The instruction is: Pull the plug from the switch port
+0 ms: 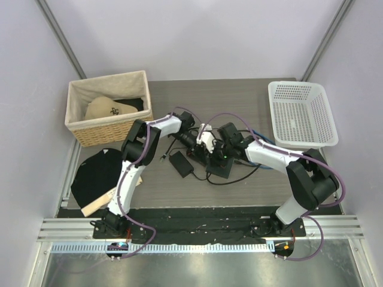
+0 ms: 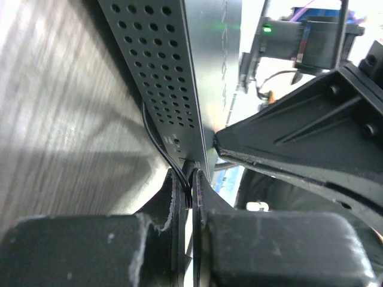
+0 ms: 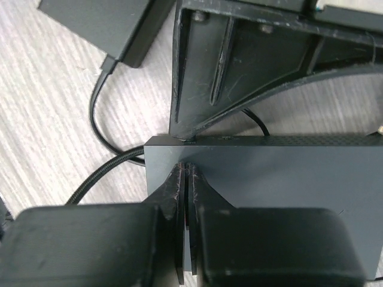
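Shows the switch box (image 1: 219, 170) lying flat at mid-table, just beside the adapter brick (image 1: 181, 162); finds the left gripper (image 2: 189, 190) pressed together at the box's perforated edge, with a thin black cord (image 2: 157, 140) running down to its tips; finds the right gripper (image 3: 187, 179) pressed together too, pinching nothing, over the flat top; cannot make out the plug or the switch port beneath both wrists

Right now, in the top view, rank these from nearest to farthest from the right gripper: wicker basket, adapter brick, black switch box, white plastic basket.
1. black switch box, beneath the right gripper.
2. adapter brick, just to its left.
3. white plastic basket, back right.
4. wicker basket, back left.
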`<action>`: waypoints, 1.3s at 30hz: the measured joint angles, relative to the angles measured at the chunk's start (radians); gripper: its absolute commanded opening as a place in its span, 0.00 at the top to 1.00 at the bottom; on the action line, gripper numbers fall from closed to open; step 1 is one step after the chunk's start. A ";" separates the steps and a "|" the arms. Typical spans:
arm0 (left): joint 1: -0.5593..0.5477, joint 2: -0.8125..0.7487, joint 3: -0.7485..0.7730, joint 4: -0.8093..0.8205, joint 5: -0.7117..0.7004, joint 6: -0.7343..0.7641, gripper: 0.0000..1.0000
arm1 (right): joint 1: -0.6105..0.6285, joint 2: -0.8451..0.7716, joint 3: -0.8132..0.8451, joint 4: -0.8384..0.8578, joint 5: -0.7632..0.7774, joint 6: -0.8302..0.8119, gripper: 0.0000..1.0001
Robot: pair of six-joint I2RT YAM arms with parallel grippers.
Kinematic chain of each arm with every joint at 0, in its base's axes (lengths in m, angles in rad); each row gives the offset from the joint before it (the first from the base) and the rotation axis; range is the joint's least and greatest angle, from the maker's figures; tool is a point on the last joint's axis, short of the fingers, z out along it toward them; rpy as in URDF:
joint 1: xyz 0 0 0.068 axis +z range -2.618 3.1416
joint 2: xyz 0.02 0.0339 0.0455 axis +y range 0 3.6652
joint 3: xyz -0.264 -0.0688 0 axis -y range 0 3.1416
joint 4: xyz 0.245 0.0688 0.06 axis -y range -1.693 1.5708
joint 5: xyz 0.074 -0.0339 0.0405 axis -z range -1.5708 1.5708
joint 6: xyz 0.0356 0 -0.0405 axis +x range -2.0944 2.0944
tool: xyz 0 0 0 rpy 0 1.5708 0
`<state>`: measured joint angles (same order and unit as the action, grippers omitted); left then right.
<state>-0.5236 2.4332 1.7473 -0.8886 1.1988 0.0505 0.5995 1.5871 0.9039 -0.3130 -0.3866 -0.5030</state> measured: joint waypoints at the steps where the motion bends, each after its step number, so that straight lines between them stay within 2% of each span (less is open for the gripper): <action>1: 0.001 0.002 0.019 -0.016 -0.019 0.006 1.00 | 0.000 0.005 0.000 0.003 0.002 0.000 0.99; 5: 0.000 0.002 0.034 -0.028 -0.052 0.019 1.00 | -0.004 0.019 0.010 0.012 0.002 0.005 0.99; 9: 0.006 -0.047 -0.106 0.068 0.004 0.014 1.00 | 0.000 0.021 0.010 0.021 -0.012 0.009 0.99; 12: 0.014 -0.061 -0.153 0.081 0.029 0.012 1.00 | 0.006 0.021 0.010 0.024 -0.020 0.009 0.99; 20: 0.033 -0.013 -0.064 -0.007 0.025 -0.010 1.00 | 0.005 0.021 0.008 0.045 -0.019 0.009 0.99; 27: 0.008 -0.048 -0.156 0.061 0.051 0.011 1.00 | 0.006 0.016 0.000 0.042 -0.020 0.010 0.99; 31: -0.003 -0.007 -0.025 -0.099 -0.009 0.098 1.00 | 0.006 0.016 0.000 0.040 -0.018 0.010 0.99; 35: 0.014 0.071 0.128 -0.196 -0.024 0.106 1.00 | -0.005 0.016 0.002 0.056 0.004 0.008 0.99; 39: 0.032 0.072 0.090 -0.170 0.016 0.109 1.00 | -0.005 0.010 -0.009 0.073 0.012 0.009 0.99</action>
<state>-0.4911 2.5053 1.8374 -1.0584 1.2148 0.1596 0.5941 1.5970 0.8951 -0.2398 -0.3744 -0.4938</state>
